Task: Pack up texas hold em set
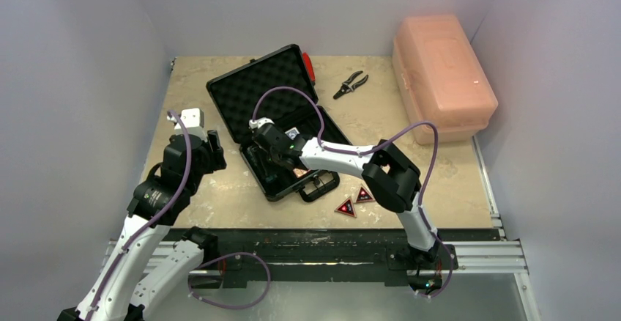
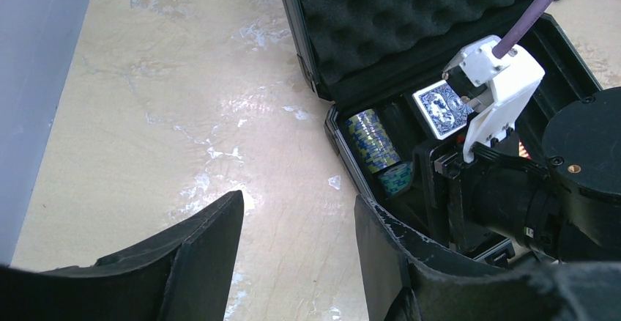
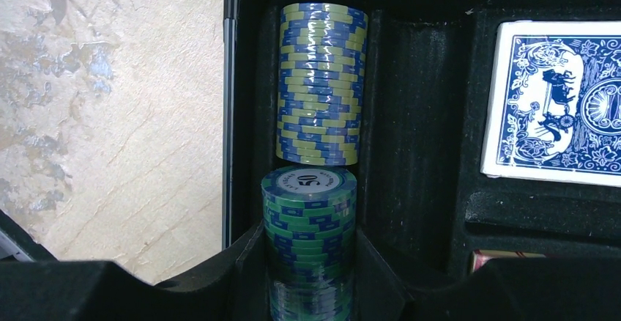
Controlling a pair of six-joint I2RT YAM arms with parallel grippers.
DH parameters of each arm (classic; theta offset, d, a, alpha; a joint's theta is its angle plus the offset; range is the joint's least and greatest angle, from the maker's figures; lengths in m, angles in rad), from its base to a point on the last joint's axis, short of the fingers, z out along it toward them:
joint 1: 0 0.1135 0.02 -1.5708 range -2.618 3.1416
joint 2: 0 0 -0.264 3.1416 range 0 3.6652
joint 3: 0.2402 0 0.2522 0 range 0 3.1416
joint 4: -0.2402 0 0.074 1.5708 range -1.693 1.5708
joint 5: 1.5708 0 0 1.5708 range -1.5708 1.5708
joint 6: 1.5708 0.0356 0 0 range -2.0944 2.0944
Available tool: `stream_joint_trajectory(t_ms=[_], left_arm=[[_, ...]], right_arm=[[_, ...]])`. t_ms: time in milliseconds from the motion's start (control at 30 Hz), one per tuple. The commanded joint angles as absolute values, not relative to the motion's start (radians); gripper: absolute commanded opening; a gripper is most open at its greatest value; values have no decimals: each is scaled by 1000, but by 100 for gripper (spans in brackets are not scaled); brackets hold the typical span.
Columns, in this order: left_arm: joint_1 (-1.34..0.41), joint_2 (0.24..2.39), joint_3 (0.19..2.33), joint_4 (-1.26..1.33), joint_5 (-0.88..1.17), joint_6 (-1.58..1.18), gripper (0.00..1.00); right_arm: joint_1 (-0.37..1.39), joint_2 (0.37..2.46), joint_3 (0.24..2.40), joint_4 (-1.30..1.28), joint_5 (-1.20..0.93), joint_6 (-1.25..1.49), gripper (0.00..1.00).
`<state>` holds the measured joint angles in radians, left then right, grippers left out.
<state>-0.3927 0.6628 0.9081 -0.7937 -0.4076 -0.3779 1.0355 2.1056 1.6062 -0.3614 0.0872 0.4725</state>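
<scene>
The black briefcase (image 1: 253,161) lies open mid-table with its foam lid (image 1: 271,86) tilted back. Its left slot holds a yellow-blue chip roll (image 3: 320,86). My right gripper (image 3: 310,262) is opening around a green-blue chip roll (image 3: 310,218) in that same slot, just below the first roll. A blue card deck (image 3: 556,101) lies in its pocket, and an orange-red deck (image 3: 505,259) shows just below it. Two red-black triangles (image 1: 345,207) (image 1: 364,194) lie on the table beside the case handle. My left gripper (image 2: 299,218) is open and empty over bare table left of the case.
A large pink plastic box (image 1: 441,75) stands at the back right. Pliers (image 1: 351,84) and a red-handled tool (image 1: 308,66) lie behind the case. Grey walls close in the left, back and right sides.
</scene>
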Motion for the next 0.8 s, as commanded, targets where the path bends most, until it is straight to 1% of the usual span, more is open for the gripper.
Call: stream_joint_trajectory(t_ms=[0, 233, 367, 433, 633, 700, 767], left_arm=[[-383, 657, 940, -766, -405, -364, 57], [-383, 658, 940, -765, -405, -364, 57], [-383, 658, 940, -765, -405, -364, 57], [-383, 658, 940, -767, -405, -364, 57], [-383, 657, 940, -767, -405, -364, 57], [-383, 655, 941, -767, -405, -365, 57], [-383, 654, 940, -767, -405, -365, 57]], right_arm=[[1040, 2089, 1684, -335, 106, 485, 49], [1040, 2081, 1713, -357, 119, 487, 66], [1040, 2059, 1716, -371, 136, 475, 68], [1040, 2037, 1707, -380, 148, 464, 67], [1040, 1964, 1626, -384, 165, 433, 59], [1040, 1939, 1590, -382, 165, 432, 55], [1040, 1919, 1544, -364, 156, 433, 48]])
